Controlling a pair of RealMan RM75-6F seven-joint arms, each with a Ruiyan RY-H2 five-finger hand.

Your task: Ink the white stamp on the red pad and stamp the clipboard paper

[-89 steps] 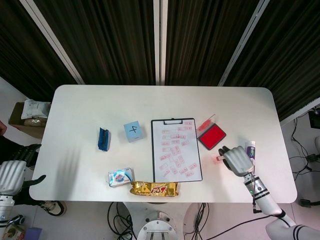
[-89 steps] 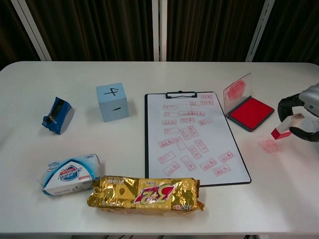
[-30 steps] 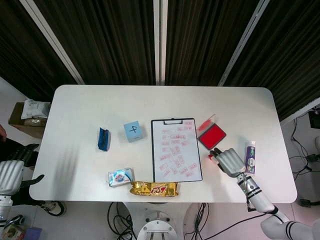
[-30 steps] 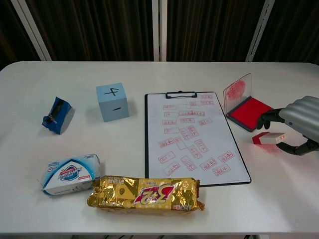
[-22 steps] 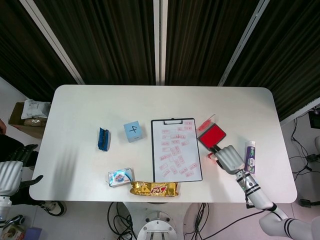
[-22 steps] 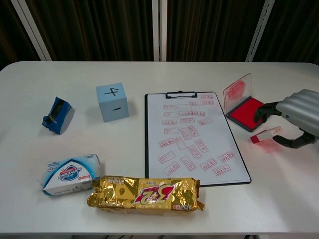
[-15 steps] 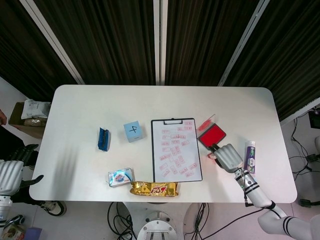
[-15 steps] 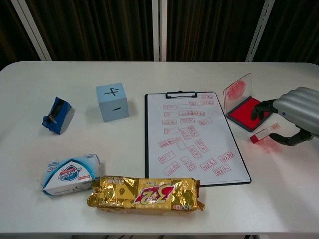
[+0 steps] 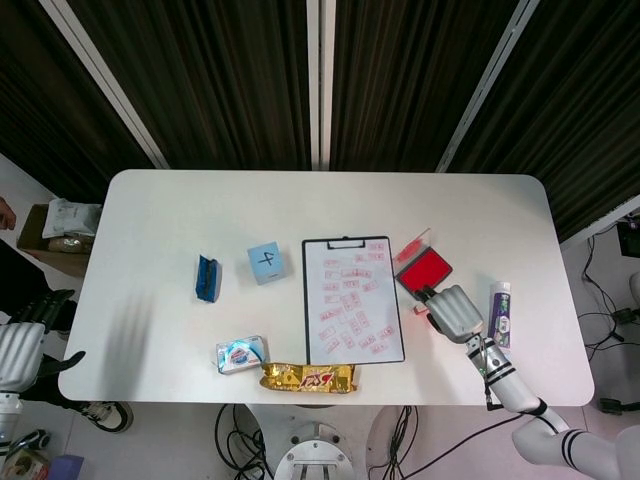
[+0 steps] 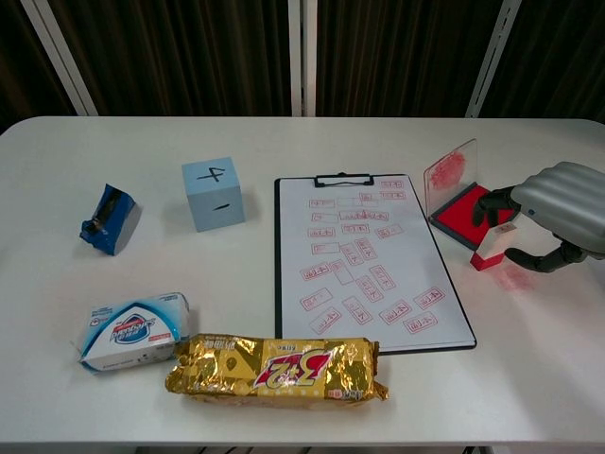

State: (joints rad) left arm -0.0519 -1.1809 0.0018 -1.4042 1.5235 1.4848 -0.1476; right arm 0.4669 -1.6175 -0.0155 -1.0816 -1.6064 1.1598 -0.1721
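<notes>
1 stamp [image 10: 491, 248], 1 clipboard [image 10: 364, 260], 1 pad [image 10: 460, 213]

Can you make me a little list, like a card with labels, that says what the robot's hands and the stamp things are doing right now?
Right hand: silver robot hand holds the small white stamp with a red base, near the pad's front edge
Ink pad: red pad in a dark tray, clear lid standing up
Paper: white sheet on the black clipboard, covered in red stamp marks
Table: white, red smudge by the stamp
Left hand: silver hand off the table's left edge, holding nothing
</notes>
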